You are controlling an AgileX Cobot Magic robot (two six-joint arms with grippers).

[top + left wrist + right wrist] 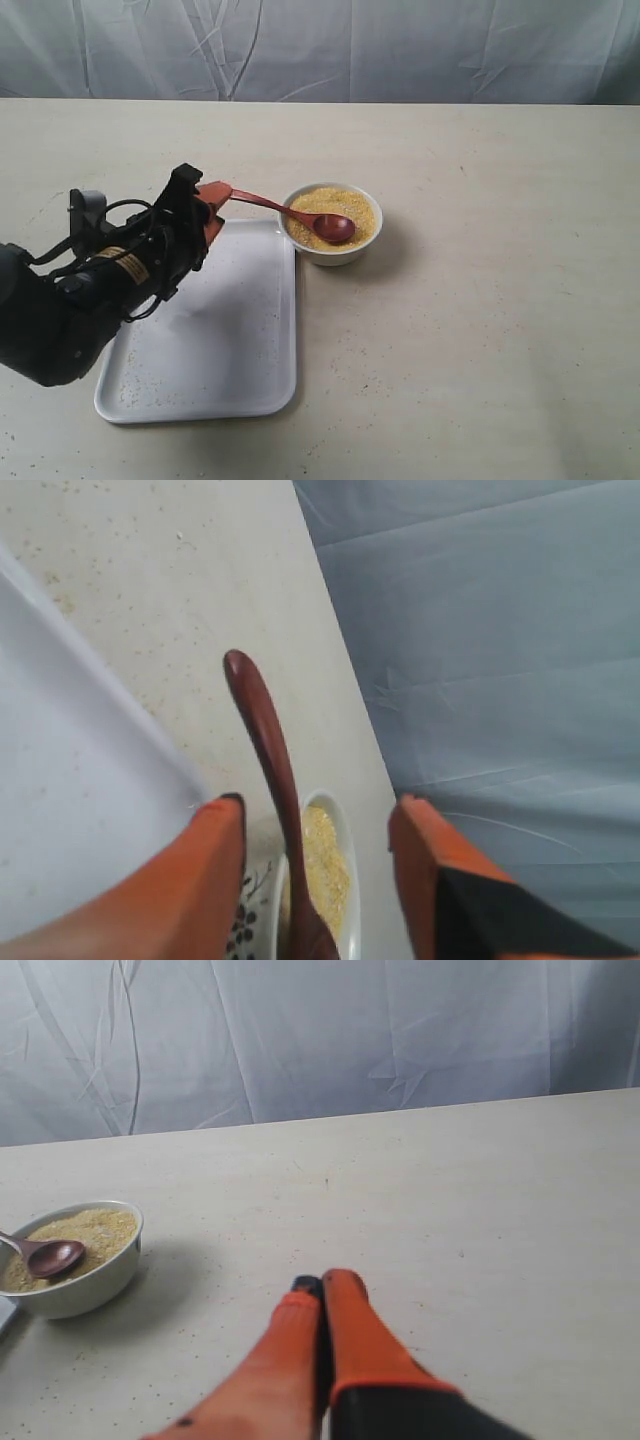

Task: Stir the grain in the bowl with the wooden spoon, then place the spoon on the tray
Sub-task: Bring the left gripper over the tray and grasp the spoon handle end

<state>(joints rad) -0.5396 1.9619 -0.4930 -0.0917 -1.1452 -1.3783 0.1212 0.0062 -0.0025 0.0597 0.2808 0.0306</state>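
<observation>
The white bowl (336, 256) of yellow grain (345, 203) stands just right of the white tray (230, 340). The dark wooden spoon (270, 204) lies with its oval end on the grain and its handle slanting out over the rim towards the tray. My left gripper (213, 200) hovers at the handle's tip, over the tray's far corner. In the left wrist view the handle (262, 720) runs between the orange fingers (215, 860), which stand wide apart and do not touch it; the gripper (318, 802) is open. My right gripper (322, 1282) is shut on nothing, above bare table right of the bowl (85, 1285).
A grey cloth backdrop (400, 50) hangs behind the table's far edge. Stray grains speckle the tray and the tabletop (480, 330). The right arm does not show in the exterior view.
</observation>
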